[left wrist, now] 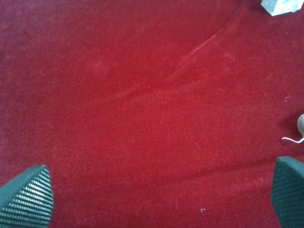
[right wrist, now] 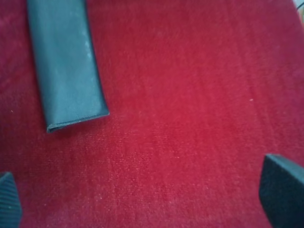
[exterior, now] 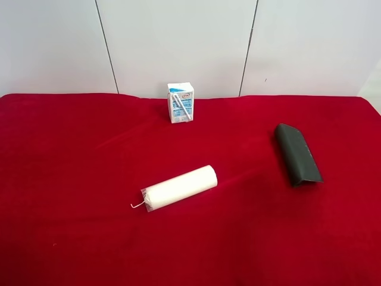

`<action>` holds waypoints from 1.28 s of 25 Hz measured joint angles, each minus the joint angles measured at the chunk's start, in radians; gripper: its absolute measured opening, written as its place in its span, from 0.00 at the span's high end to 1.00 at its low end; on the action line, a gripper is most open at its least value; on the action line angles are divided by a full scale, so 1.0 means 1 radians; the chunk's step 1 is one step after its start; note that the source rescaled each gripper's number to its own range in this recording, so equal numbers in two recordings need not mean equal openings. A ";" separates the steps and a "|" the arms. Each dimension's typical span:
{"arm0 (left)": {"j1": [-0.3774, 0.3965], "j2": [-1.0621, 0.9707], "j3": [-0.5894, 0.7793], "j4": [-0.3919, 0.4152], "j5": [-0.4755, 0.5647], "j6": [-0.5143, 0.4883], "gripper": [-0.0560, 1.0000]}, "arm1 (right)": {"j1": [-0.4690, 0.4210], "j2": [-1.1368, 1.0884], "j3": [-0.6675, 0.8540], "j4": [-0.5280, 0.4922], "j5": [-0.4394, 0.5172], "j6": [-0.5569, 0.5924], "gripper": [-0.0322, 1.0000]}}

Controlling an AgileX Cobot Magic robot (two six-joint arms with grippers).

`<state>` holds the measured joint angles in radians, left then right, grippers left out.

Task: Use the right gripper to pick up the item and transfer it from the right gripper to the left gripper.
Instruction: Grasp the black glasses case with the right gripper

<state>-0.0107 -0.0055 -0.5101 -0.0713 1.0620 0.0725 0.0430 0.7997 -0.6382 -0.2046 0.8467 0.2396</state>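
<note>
Right gripper (right wrist: 145,199) hangs over the red cloth (exterior: 71,155), jaws spread wide and holding nothing. The left gripper (left wrist: 156,194) is also gaping and empty above bare cloth. That's two grippers, both open. On the cloth lie three things: one item (right wrist: 66,61), one white cylinder (exterior: 180,187) and one drink carton (exterior: 180,102). The item is a dark greenish-black oblong case with a matte surface. It lies flat toward the exterior high view's right, well apart from the others and outside the right jaws.
</note>
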 joint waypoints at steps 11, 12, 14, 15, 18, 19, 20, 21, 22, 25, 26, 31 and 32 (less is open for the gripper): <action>0.000 0.000 0.000 0.000 0.000 0.000 0.11 | 0.000 0.374 -0.080 0.025 -0.189 0.017 0.00; 0.000 0.000 0.000 0.000 0.000 0.000 0.11 | 0.000 0.402 -0.084 0.025 -0.217 0.017 0.00; 0.000 0.000 0.000 0.000 0.000 0.000 0.11 | 0.000 0.456 -0.085 0.025 -0.285 0.016 0.00; 0.000 0.000 0.000 0.000 0.000 0.000 0.11 | 0.000 0.486 -0.085 0.025 -0.309 0.016 0.00; 0.000 0.000 0.000 0.000 0.000 0.000 0.11 | 0.000 0.574 -0.085 0.025 -0.360 0.016 0.00; 0.000 0.000 0.000 0.000 0.000 0.000 0.11 | 0.000 0.603 -0.085 0.025 -0.377 0.016 0.00; 0.000 0.000 0.000 0.000 0.000 0.000 0.11 | 0.000 0.631 -0.085 0.025 -0.390 0.016 0.00; 0.000 0.000 0.000 0.000 0.000 0.000 0.11 | 0.000 0.657 -0.085 0.025 -0.411 0.016 0.00; 0.000 0.000 0.000 0.000 0.000 0.000 0.11 | 0.000 0.679 -0.085 0.025 -0.427 0.016 0.00; 0.000 0.000 0.000 0.000 0.000 0.000 0.11 | 0.000 0.751 -0.085 0.025 -0.476 0.016 0.00; 0.000 0.000 0.000 0.000 0.000 0.000 0.11 | 0.000 0.776 -0.085 0.025 -0.493 0.016 0.00; 0.000 0.000 0.000 0.000 0.000 0.000 0.11 | 0.014 0.887 -0.085 0.025 -0.584 0.015 0.00; 0.000 0.000 0.000 0.000 0.000 0.000 0.11 | 0.022 0.904 -0.086 0.025 -0.604 0.015 0.00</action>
<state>-0.0107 -0.0055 -0.5101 -0.0713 1.0620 0.0725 0.0645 1.7032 -0.7243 -0.1793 0.2423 0.2549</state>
